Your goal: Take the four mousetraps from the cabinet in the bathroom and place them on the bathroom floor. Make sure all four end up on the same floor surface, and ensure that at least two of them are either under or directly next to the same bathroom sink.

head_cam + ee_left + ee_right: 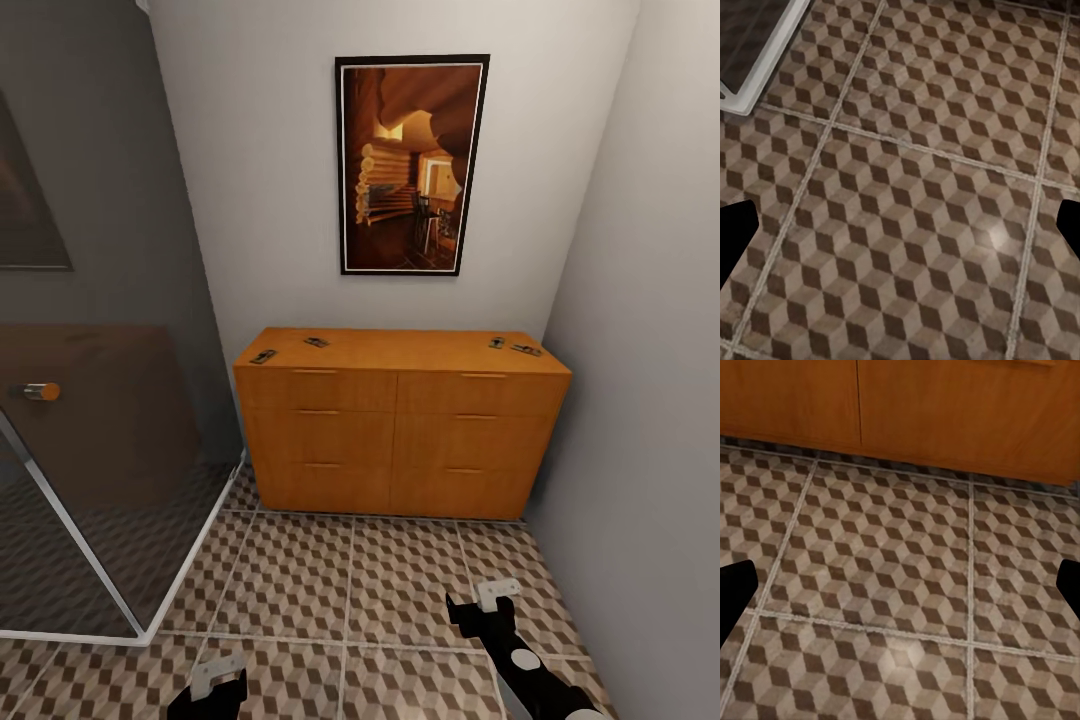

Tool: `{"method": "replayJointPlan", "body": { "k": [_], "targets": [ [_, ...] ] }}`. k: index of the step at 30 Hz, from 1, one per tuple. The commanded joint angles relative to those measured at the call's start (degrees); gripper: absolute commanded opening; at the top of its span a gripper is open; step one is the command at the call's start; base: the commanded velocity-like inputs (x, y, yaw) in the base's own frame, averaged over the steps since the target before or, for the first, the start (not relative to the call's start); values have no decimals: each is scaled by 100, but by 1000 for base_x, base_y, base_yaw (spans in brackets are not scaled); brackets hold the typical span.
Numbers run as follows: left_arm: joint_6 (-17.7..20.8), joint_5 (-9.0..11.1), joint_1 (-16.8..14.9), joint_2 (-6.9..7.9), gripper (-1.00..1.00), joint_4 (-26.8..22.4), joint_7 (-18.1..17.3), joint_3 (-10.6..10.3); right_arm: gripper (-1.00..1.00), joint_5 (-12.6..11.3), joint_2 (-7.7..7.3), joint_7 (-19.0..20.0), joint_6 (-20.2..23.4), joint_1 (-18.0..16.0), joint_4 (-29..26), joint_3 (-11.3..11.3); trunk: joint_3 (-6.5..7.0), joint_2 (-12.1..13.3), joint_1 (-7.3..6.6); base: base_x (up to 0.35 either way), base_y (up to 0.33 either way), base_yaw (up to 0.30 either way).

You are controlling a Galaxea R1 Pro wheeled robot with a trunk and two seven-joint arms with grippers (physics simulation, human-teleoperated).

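While hung low over bathroom floor (350,580), left tool (218,685) and right tool (482,605) seen spread apart, nothing held; four mousetraps (263,356) left lying atop cabinet (400,430).

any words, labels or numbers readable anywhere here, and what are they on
None: no readable text in any view.
The framed picture on the wall shows a warm-toned interior scene, no lettering.
The cabinet fronts are plain wood with bar handles, no labels.
The four mousetraps on its top are too small to tell any print.
The floor tiles carry a cube pattern, no writing.
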Motion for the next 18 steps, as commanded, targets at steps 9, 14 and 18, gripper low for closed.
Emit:
{"method": "replayJointPlan", "body": {
  "k": [9, 14, 18],
  "targets": [
    [-20, -2, -4, -5, 100, 5, 8, 12, 100, 40, -2, -4, -15, -4, 4, 10, -5, -3, 0, 0, 0, 0],
    [-21, -3, -4, -40, 100, 5, 5, 12, 100, 40, -2, -4, -15, -4, -2, 9, -5, -3, 0, 0, 0, 0],
    [-21, -3, -4, -59, 100, 5, 5, 12, 100, 40, -2, -4, -15, -4, -4, 8, -5, -3, 0, 0, 0, 0]
  ]
}}
